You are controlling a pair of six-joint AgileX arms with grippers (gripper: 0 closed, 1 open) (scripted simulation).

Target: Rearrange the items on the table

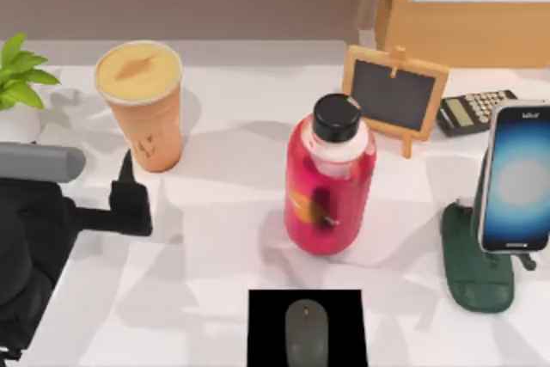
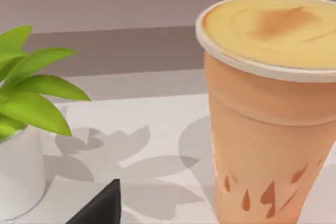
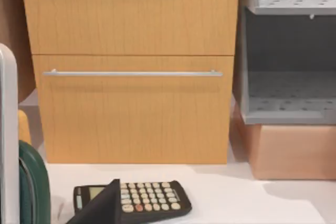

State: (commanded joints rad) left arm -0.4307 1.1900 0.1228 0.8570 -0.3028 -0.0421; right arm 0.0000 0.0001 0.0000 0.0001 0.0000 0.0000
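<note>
The tall orange cup (image 1: 142, 109) with a yellowish lid stands at the back left of the white table (image 1: 215, 255). My left gripper (image 1: 127, 171) hovers just in front of it, slightly to its left, apart from it. In the left wrist view the cup (image 2: 268, 129) looms close beyond the gripper (image 2: 102, 208). The grey mouse (image 1: 307, 333) lies on a black mat (image 1: 266, 315) at the front centre. The smartphone (image 1: 516, 178) with a pale-blue screen leans on a dark green stand (image 1: 477, 268) at the right. My right gripper (image 3: 102, 205) sits beside the phone's edge (image 3: 5, 129) and the stand (image 3: 32, 182).
A red bottle (image 1: 331, 186) with a black cap stands mid-table. Behind it are a small chalkboard easel (image 1: 395, 96) and a calculator (image 1: 473, 112). A potted plant (image 1: 17, 75) is at the far left. A wooden cabinet (image 3: 131, 77) and grey shelves (image 3: 289, 66) stand behind the table.
</note>
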